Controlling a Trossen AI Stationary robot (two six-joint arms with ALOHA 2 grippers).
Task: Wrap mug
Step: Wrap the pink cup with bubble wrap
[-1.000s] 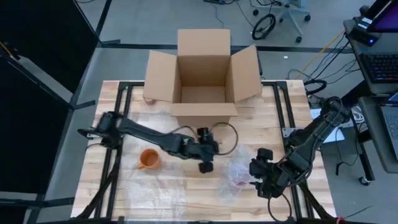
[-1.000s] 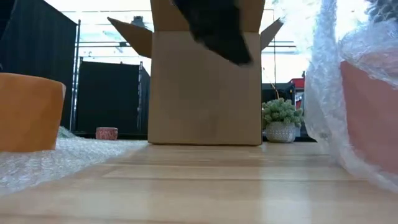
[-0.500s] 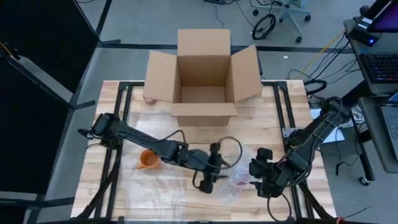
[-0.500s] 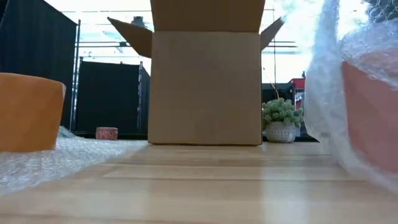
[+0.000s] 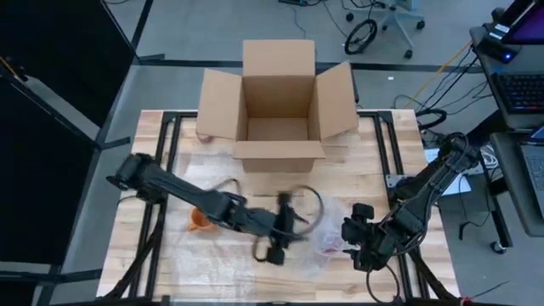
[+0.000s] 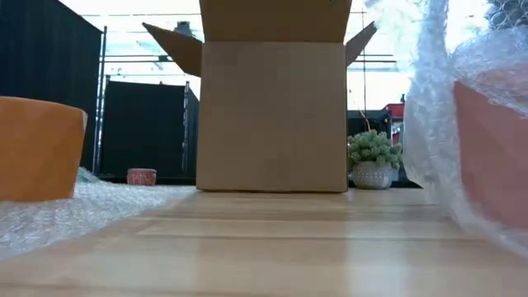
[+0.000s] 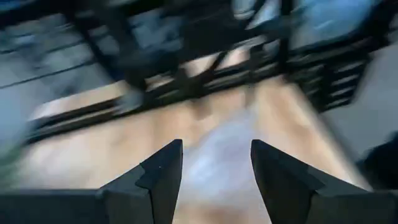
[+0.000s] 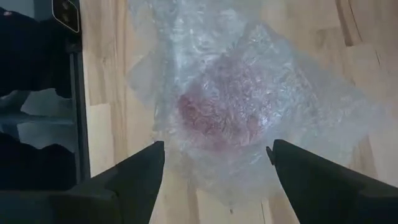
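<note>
Overhead, the left gripper point(image 5: 274, 248) stretches high over the table point(image 5: 357, 161) near its front middle, fingers point(image 7: 163, 171) parted and empty, just beside the bubble wrap point(image 5: 327, 236) that bundles a reddish mug point(image 8: 217, 109). Opposite it the right gripper point(image 5: 355, 234) hangs at the bundle's other side, fingers point(image 8: 134, 171) spread wide and apparently clear of the wrap, though the overhead view is blurred. An orange mug point(image 5: 200, 221) stands on another sheet of wrap toward the left, with the open box point(image 5: 279, 93) at the table's far edge.
</note>
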